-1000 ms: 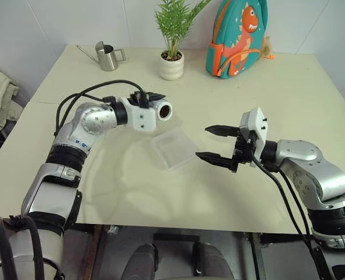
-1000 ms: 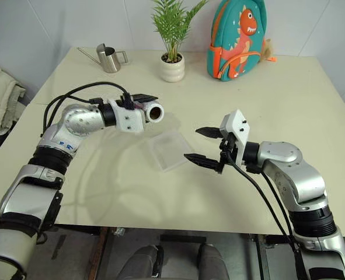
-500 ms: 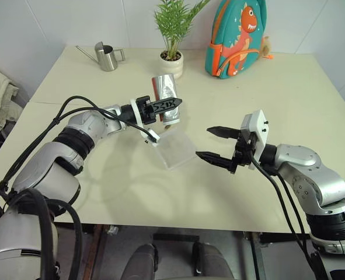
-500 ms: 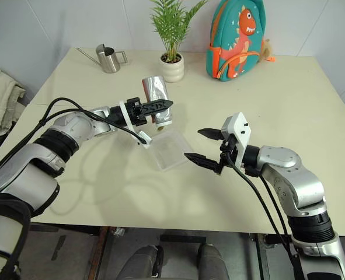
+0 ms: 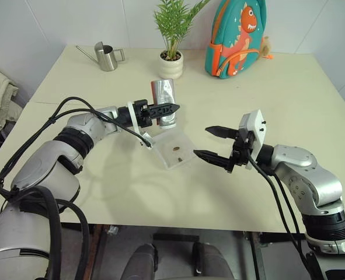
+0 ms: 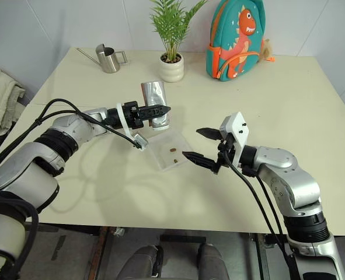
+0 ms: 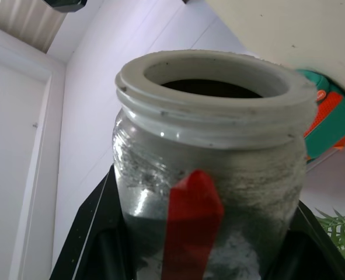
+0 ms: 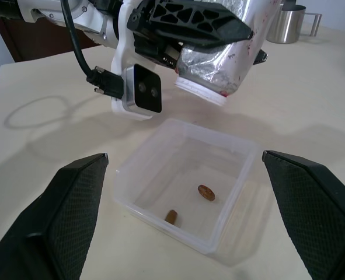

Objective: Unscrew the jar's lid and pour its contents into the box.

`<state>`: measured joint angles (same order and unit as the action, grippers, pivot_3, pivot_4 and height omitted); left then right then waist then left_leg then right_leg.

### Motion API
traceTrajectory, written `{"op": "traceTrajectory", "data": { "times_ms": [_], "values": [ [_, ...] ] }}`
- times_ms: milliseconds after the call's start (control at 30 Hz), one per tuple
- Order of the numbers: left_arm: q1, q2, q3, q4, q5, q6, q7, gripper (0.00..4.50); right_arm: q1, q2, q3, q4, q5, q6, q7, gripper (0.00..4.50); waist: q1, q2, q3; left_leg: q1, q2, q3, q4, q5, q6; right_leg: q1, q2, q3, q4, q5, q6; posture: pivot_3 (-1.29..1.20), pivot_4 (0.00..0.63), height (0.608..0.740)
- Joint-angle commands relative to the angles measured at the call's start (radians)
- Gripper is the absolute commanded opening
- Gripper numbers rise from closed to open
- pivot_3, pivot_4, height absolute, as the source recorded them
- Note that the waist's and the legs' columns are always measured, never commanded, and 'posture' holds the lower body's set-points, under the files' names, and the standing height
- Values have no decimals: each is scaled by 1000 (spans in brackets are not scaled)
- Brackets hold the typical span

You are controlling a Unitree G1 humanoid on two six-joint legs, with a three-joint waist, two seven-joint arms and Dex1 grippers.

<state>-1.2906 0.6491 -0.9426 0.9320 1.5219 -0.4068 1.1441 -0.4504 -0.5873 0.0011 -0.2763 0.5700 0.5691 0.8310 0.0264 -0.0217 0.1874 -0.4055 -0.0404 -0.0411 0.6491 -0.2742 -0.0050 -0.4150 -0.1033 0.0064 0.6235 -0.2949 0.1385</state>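
Jar (image 5: 164,100) first: you have it clamped in the left gripper (image 5: 167,108), tipped mouth-down over the far edge of the box (image 5: 173,148), raised above it and not touching. No lid sits on it; in the left wrist view the rim is bare and open and a red mark runs down the side. You can see the black fingers (image 8: 190,17) pressed against the jar's sides in the right wrist view.

The box rests on the tabletop (image 5: 277,93) near the middle, between your two arms. Two small brown bits (image 8: 205,192) lie on its floor, one toward the centre and one nearer the wall on the right gripper's side. Whether anything remains in the jar, you cannot tell.

Your right gripper (image 5: 212,143) hangs just right of the box, higher than it, its two fingers spread wide and holding nothing. It does not touch the box.

Along the far edge of the tabletop you have a steel watering can (image 5: 107,56) at the left, a white pot with a green plant (image 5: 171,63) in the middle, and a teal dinosaur backpack (image 5: 236,36) to the right, all well apart from the box.
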Motion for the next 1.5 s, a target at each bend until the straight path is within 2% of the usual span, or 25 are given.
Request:
{"op": "traceTrajectory", "data": {
  "times_ms": [33, 133, 200, 233, 300, 333, 433, 533, 633, 733, 833, 1000, 1133, 1267, 1333, 1500],
  "values": [
    [-11, 38, 100, 0, -196, -214, -93, 1929, -13, 0, -14, -23, 4, -8, 3, 4452, 0, 0, 0, 0, 0, 0, 0, 0, 0, 0, 0, 0, 0, 0, 0, 0, 150, 740],
    [5, 62, 196, 61, -409, -428, -300, 1929, -14, -6, -21, -12, 5, -10, 11, 4452, -4, 0, 0, 0, 0, 0, 0, 0, 0, 0, -1, 0, 0, 0, 0, 0, 150, 740],
    [29, 56, 282, 124, -592, -535, -517, 1929, -14, -10, -23, -7, 4, -12, 15, 4452, -3, 0, 0, 0, 0, 1, 0, 0, -1, 0, -1, 0, 0, 0, 0, 0, 150, 740],
    [73, 35, 382, 150, -802, -527, -759, 1929, -10, -12, -24, -5, 0, -15, 17, 4452, -3, 0, 0, 0, 0, 1, 0, 0, -1, 0, -1, -1, 0, 0, 0, 0, 150, 740],
    [150, 17, 533, 131, -1109, -484, -1083, 1929, -2, -13, -25, -2, -5, -22, 20, 4452, -4, 0, 0, 1, 0, 8, 1, 0, -1, 0, -2, -1, 0, 0, 0, 0, 150, 740],
    [195, 1, 632, 82, -1276, -358, -1242, 1929, 6, -13, -27, -1, -8, -29, 20, 4452, -7, 0, 0, 0, 2, 8, 2, 0, -1, 0, -2, -1, 1, 0, 0, 0, 150, 740],
    [297, -24, 852, -66, -1582, 8, -1457, 1929, 23, -1, -40, 3, -17, -55, 13, 4452, -12, 0, 0, 0, 4, 8, 3, 0, 0, 0, -3, -2, 2, 0, 0, 0, 150, 740],
    [405, -25, 998, -235, -1729, 323, -1484, 1929, 38, 9, -42, 14, -33, -90, 5, 4452, -25, 0, 0, 0, 3, 4, 5, -1, 2, 0, -4, -2, 3, 0, 0, 0, 150, 740],
    [488, -29, 1127, -340, -1797, 513, -1400, 1929, 57, 22, -41, 28, -53, -144, 10, 4452, -31, -1, -1, 2, 2, 0, 6, -2, 3, 1, -6, -2, 5, 1, 1, 0, 150, 740],
    [574, -38, 1250, -417, -1899, 627, -1405, 1929, 73, 40, -51, 38, -48, -174, 3, 4452, -33, -2, -1, 2, 2, 0, 7, -2, 4, 1, -6, -2, 6, 1, 2, 0, 150, 740],
    [666, -29, 1311, -440, -1902, 589, -1418, 1929, 79, 56, -56, 43, -48, -183, -10, 4452, -30, -2, -1, 2, 3, 0, 8, -2, 3, 1, -6, -2, 5, 1, 2, 0, 150, 740],
    [704, -40, 1396, -351, -1898, 517, -1378, 1929, 75, 56, -43, 59, -70, -209, -3, 4452, -20, -3, -2, 3, 2, -2, 8, -1, 3, 3, -7, -3, 4, 1, 1, 0, 150, 740],
    [720, -55, 1424, -331, -1898, 440, -1396, 1929, 72, 58, -44, 64, -72, -211, -2, 4452, -19, -4, -3, 3, 1, -2, 7, -1, 3, 3, -8, -3, 4, 2, 2, 0, 150, 740],
    [746, -63, 1429, -339, -1906, 437, -1423, 1929, 61, 55, -40, 71, -72, -210, 5, 4452, -24, -4, -3, 3, 1, -2, 7, -2, 3, 3, -8, -3, 3, 2, 2, 0, 150, 740],
    [757, -59, 1425, -344, -1903, 449, -1429, 2658, 53, 56, -41, 78, -70, -210, 9, 4500, -26, -4, -3, 3, 1, -2, 6, -2, 3, 3, -8, -3, 3, 2, 2, 0, 150, 740],
    [795, -43, 1415, -375, -1887, 455, -1457, 4071, 38, 55, -32, 98, -75, -237, 43, 4500, -30, -5, -3, 3, 1, -1, 5, -2, 3, 2, -8, -3, 3, 2, 2, 0, 150, 740]
  ]
}}
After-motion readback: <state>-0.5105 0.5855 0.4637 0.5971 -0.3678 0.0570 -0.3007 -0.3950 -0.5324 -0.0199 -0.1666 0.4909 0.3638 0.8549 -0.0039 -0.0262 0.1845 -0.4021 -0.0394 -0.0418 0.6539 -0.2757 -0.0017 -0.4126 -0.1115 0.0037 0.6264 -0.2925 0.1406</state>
